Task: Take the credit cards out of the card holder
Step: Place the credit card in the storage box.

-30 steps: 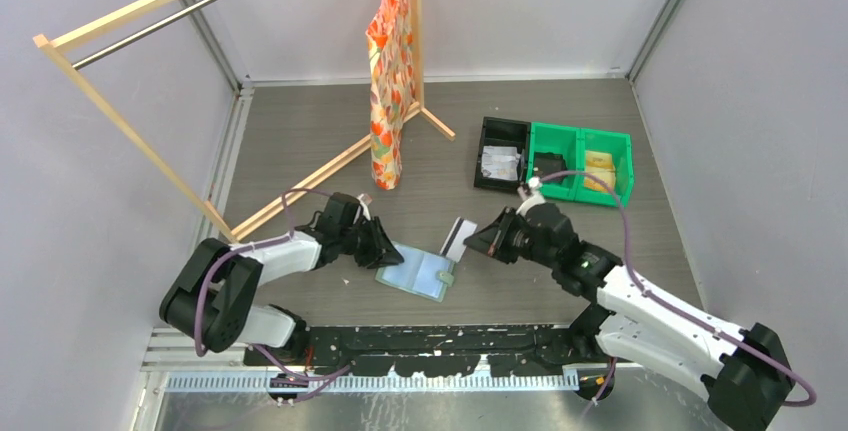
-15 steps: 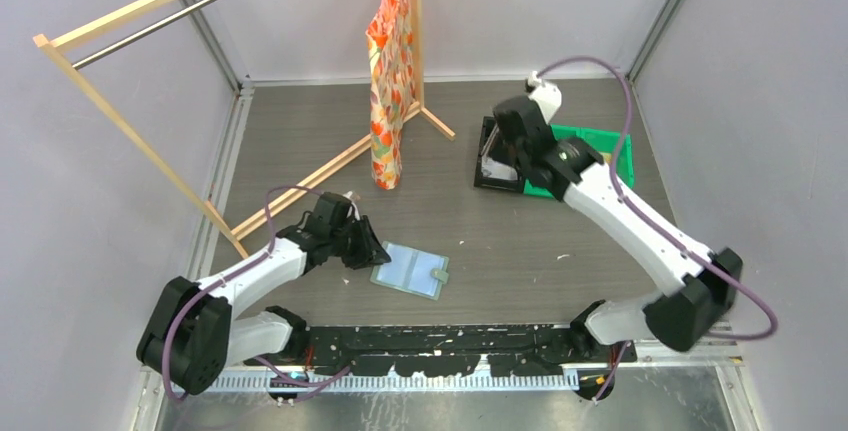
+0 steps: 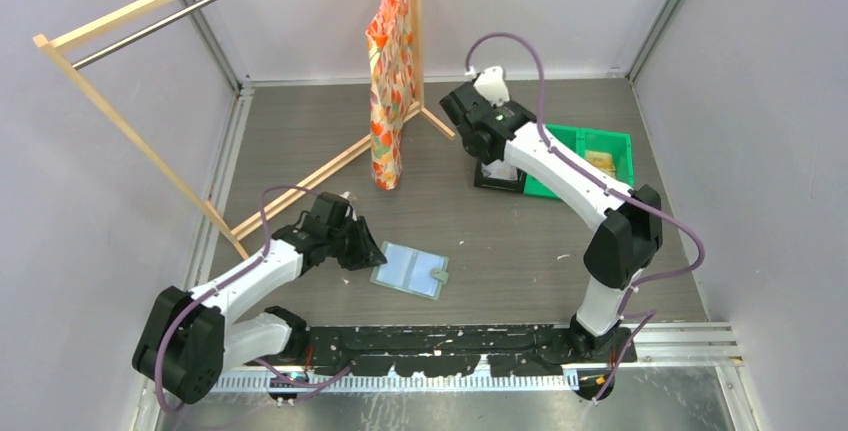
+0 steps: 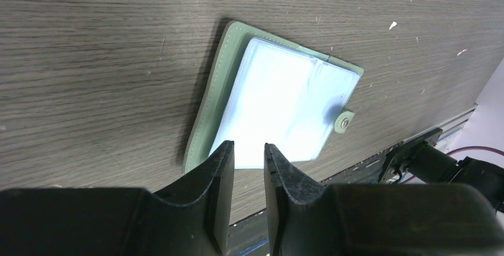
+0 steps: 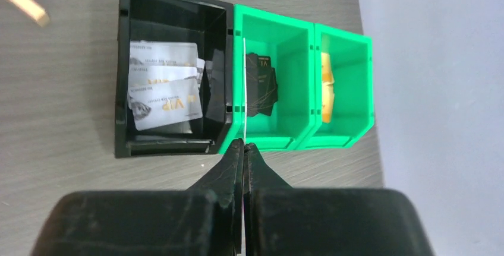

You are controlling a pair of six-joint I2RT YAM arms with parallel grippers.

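Observation:
The sage-green card holder (image 3: 412, 271) lies open on the table, pale blue inner pockets up and snap tab at its right edge; it also shows in the left wrist view (image 4: 279, 107). My left gripper (image 3: 365, 256) (image 4: 248, 145) is open a narrow gap and empty, just off the holder's left edge. My right gripper (image 3: 490, 149) (image 5: 243, 144) is shut on a white credit card (image 5: 244, 89) seen edge-on. It holds the card above the wall between the black bin (image 5: 122, 89) and the green bins (image 5: 297, 42).
Several white cards (image 5: 163, 92) lie in the black bin, dark cards (image 5: 260, 84) in the near green compartment, yellow ones (image 5: 326, 87) in the far one. A wooden clothes rack (image 3: 130, 131) with an orange patterned cloth (image 3: 388, 71) stands at the back left.
My right arm has carried the white card from beside the card holder back to the bins. My left gripper has stayed at the holder's left edge.

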